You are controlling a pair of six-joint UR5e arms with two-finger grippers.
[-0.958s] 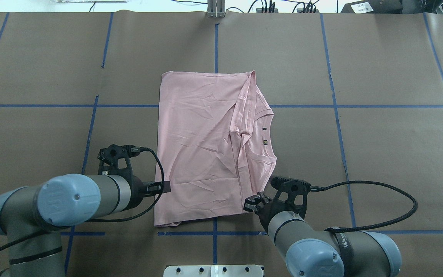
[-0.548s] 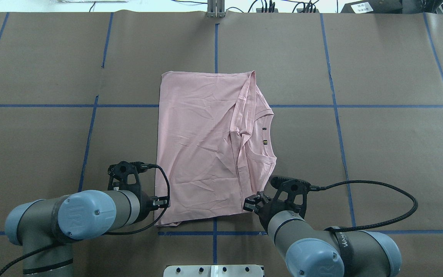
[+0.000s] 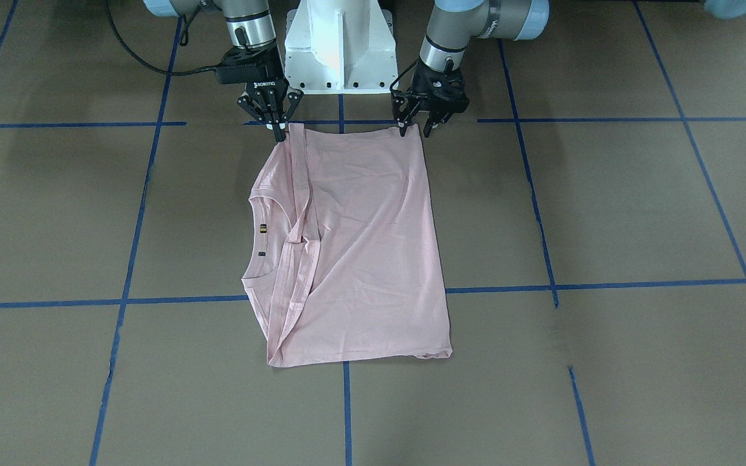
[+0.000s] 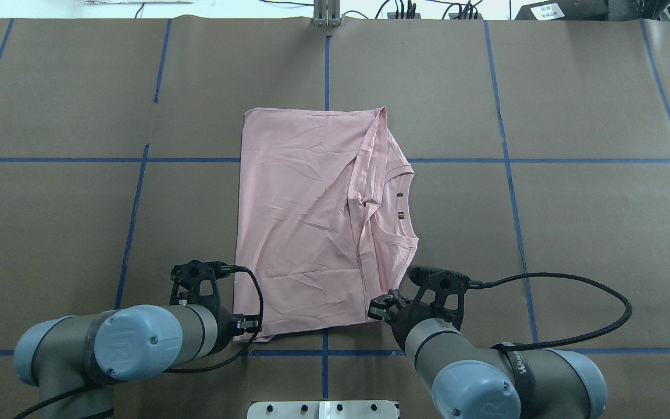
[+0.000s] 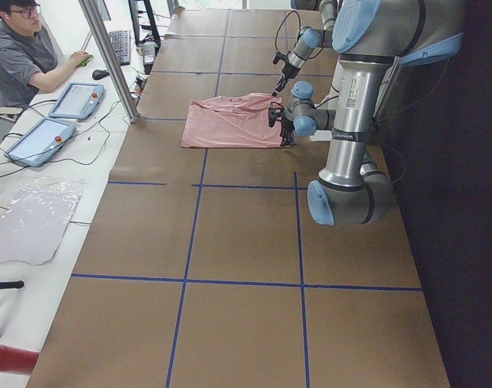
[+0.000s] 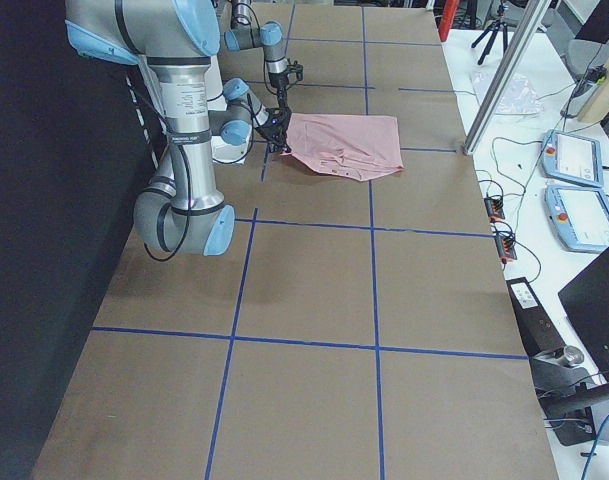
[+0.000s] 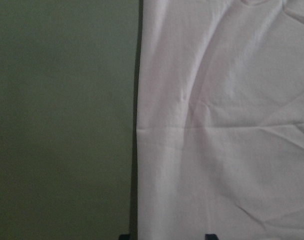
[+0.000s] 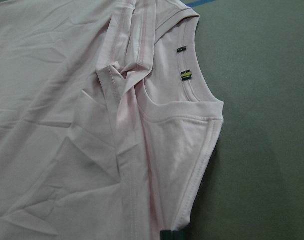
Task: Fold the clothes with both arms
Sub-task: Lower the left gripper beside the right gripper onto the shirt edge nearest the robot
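Pinching one near corner of T-shirt (image 3: 360,246), right gripper (image 3: 278,131); left gripper (image 3: 414,131) spread astride other

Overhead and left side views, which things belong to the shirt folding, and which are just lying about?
Job in hand:
pink T-shirt
left gripper
right gripper

Lying about:
cables beyond the table's far edge
tablets
keyboard
clear plastic bag

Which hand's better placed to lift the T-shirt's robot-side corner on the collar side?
Right. The right hand sits at that corner of the T-shirt, fingers apparently pinched on it; the left hand is open at the opposite robot-side corner.
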